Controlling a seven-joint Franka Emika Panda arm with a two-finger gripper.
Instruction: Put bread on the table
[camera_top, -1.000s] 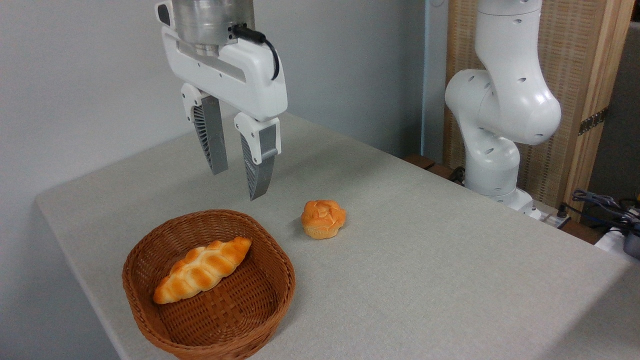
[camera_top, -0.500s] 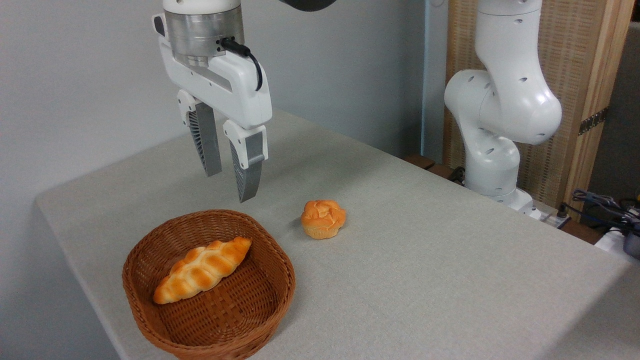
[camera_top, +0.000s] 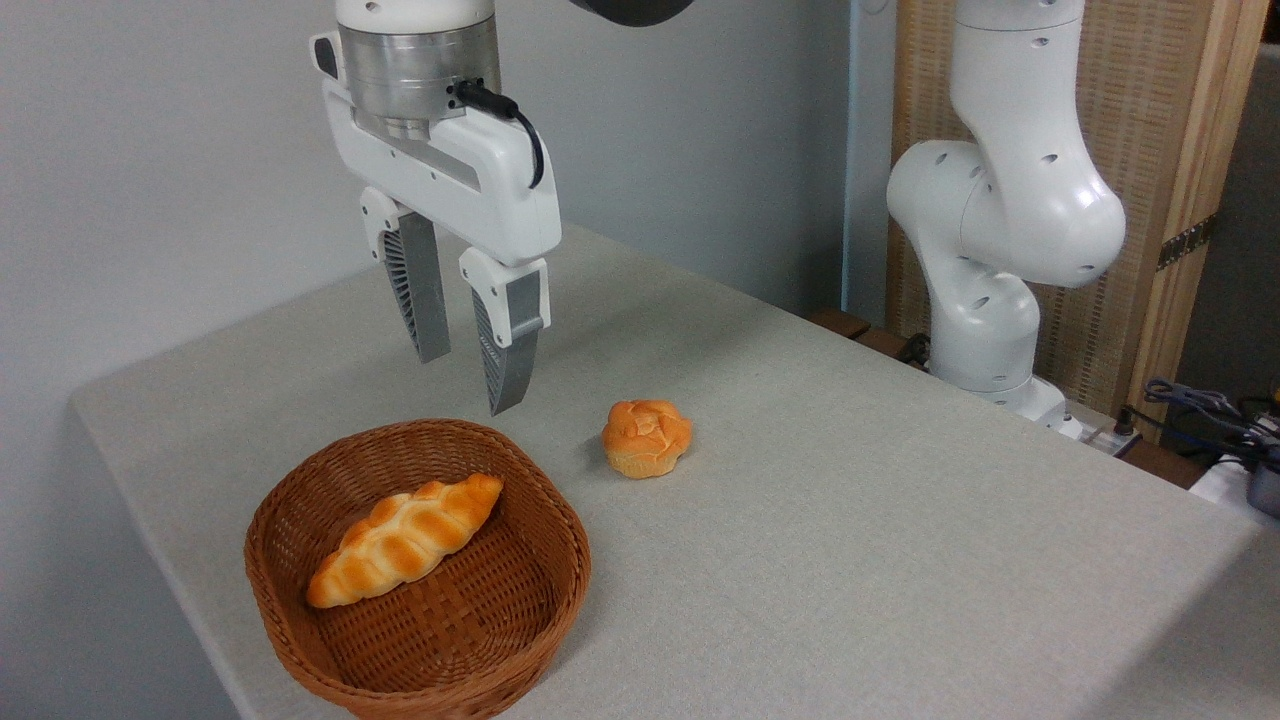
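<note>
The bun (camera_top: 646, 437) sits on the counter (camera_top: 850, 520), just beside the basket (camera_top: 300, 590) at its 2 o'clock, not touching it. A braided loaf (camera_top: 403, 540) lies inside the basket, slanted from 8 to 2 o'clock. The end effector (camera_top: 468, 372) hangs in the air above the basket's far rim — fingers spread, nothing between them — at the bun's 10 o'clock, well clear of it.

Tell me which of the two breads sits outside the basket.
The small round bun; it rests on the bare table, right of the basket. The long braided loaf lies inside it.
</note>
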